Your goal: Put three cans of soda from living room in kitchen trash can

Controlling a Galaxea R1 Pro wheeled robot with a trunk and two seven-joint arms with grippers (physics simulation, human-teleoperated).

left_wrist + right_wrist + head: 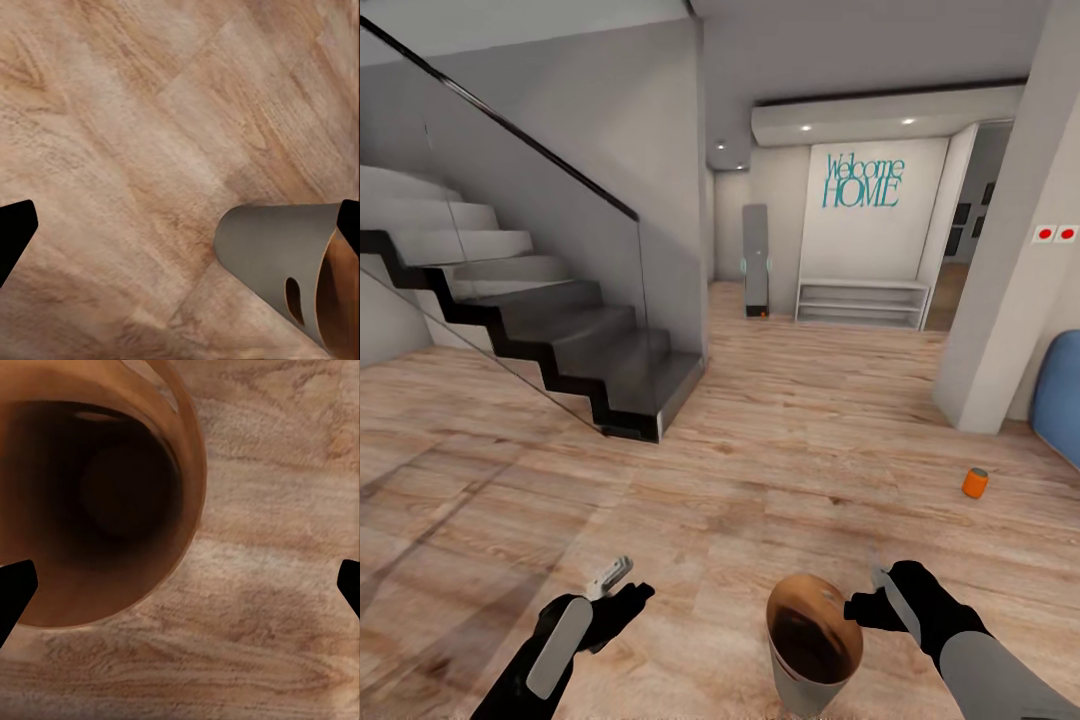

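A bright orange can of soda (pixel 974 483) stands upright on the plank floor at the right, well ahead of both arms. The tash can (pixel 813 645), pale grey outside and brown inside, sits low in the head view between my grippers, its mouth facing up. My right gripper (pixel 868 595) hovers at its rim on the right side, fingers spread wide; the right wrist view looks down into the tash can (pixel 90 502), with one fingertip (pixel 15 592) at the rim. My left gripper (pixel 622 585) is open over bare floor, apart from the tash can (pixel 277 259). The other cans are out of view.
A dark staircase (pixel 540 330) with a glass balustrade fills the left. A white pillar (pixel 1010 250) and the edge of a light-blue sofa (pixel 1060 400) stand at the right. A low white shelf (pixel 863 300) lies far ahead under a "Welcome HOME" wall. Open floor stretches between.
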